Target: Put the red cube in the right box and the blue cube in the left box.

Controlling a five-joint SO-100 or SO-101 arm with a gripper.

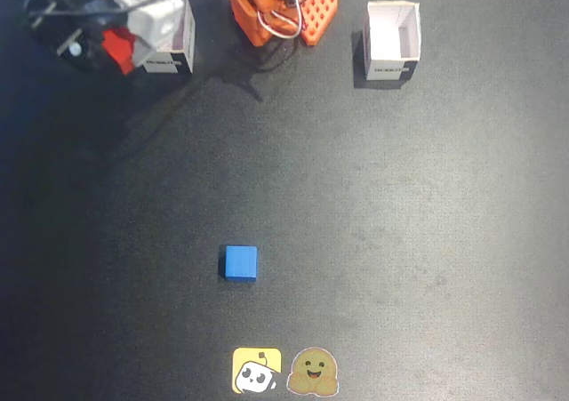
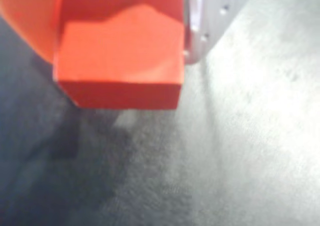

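My fingers (image 2: 120,60) grip the red cube (image 2: 120,55) at the frame's upper left; next, I should release it into the adjacent box (image 1: 171,44).

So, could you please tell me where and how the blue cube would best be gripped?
Probably straight from above, with the fingers closing on two opposite side faces. The blue cube rests flat and alone on the dark mat, its sides nearly square to the fixed view, with open space all round.

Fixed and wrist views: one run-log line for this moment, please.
gripper: shut on red cube | beside box at the fixed view's left | blue cube: on mat | other box: empty
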